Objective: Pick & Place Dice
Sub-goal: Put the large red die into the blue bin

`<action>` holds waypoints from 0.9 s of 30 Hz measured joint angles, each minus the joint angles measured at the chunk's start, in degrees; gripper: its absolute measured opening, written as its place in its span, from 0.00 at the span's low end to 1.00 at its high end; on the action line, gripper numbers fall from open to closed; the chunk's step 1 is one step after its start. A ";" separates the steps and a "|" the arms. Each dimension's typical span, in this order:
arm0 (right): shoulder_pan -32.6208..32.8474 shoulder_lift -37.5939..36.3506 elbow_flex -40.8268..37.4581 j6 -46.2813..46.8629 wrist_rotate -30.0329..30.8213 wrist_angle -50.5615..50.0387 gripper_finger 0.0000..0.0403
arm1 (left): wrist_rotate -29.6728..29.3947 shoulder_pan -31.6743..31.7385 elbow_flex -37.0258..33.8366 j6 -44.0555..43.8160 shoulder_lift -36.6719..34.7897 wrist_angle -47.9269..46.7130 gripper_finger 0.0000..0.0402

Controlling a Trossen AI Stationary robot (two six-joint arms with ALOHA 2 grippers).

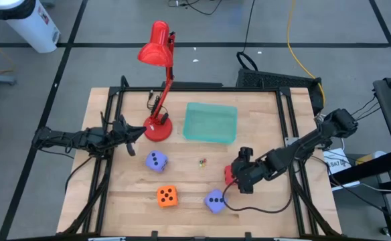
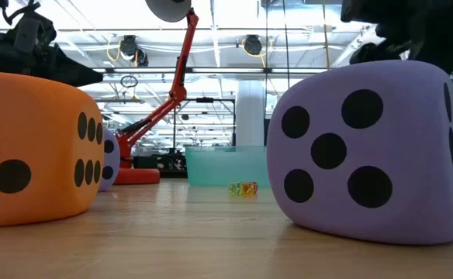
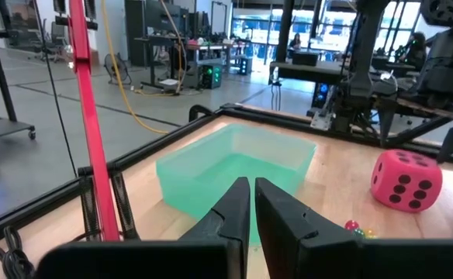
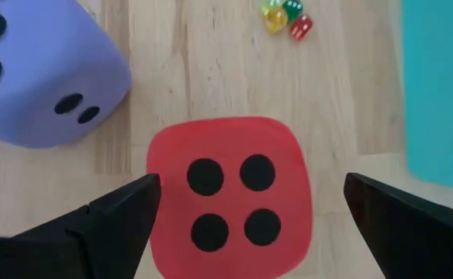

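Straddling the soft, round-cornered red die, the right gripper has jaws spread wide; left jaws pressed together.

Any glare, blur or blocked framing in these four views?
Low view: orange die and purple die fill the frame, bright ceiling lights behind, tray small. Right wrist view: open right pincer soft-edged either side of the red die. Left wrist view: shut left pincer covers part of the tray; bright windows. High view: even light, no glare.
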 joint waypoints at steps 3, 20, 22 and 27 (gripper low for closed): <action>0.00 0.97 0.04 -0.93 -0.24 -0.07 0.99 | 0.01 0.00 0.00 0.04 -0.02 -0.44 0.08; -0.59 0.32 -0.04 -3.81 -1.28 -0.56 0.99 | 0.03 0.00 0.00 -0.05 -0.01 -0.59 0.08; -0.95 -0.25 -0.10 -4.28 -1.31 -0.39 0.99 | 0.04 0.00 0.00 -0.01 0.00 -0.60 0.08; -1.31 -1.58 -0.13 -4.09 -1.48 0.15 0.99 | 0.05 0.00 0.00 -0.01 0.00 -0.61 0.08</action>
